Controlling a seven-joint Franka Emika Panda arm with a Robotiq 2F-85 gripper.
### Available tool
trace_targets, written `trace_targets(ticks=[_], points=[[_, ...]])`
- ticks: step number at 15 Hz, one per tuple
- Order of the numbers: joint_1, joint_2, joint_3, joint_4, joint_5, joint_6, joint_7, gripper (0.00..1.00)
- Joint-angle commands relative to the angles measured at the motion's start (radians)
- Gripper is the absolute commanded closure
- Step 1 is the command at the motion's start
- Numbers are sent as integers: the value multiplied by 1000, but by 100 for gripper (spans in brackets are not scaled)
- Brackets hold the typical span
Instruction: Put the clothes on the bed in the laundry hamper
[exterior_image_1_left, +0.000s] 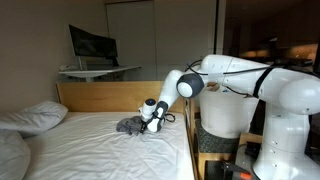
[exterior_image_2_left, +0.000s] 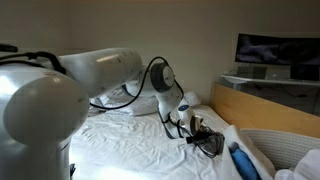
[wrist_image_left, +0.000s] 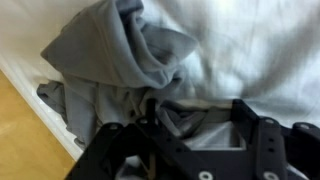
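Bedroom, bed (exterior_image_1_left: 100, 140) with wood headboard (exterior_image_1_left: 100, 97), monitor (exterior_image_1_left: 92, 45) behind. Grey garment (wrist_image_left: 125, 60) crumpled on white sheet (wrist_image_left: 250, 50) at mattress edge, just beside wood side board (wrist_image_left: 20, 145). Gripper (wrist_image_left: 195, 110) low over it, jaws apart, cloth showing in gap, not clamped. Risks: pinch grabs sheet too; thin fold slips out before hamper (exterior_image_2_left: 285, 142); nudge pushes garment off edge.

Both exterior views face the bed (exterior_image_1_left: 100, 135) from different sides, sharing the arm (exterior_image_1_left: 230, 68); wrist view sits close above grey garment (wrist_image_left: 120, 60)
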Motion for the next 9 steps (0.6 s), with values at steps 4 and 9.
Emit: trace_targets(ticks=[4,9], points=[[-224,46,258,126,-44,-72,-158,0],[-456,136,564,296,38,-390,-450,0]])
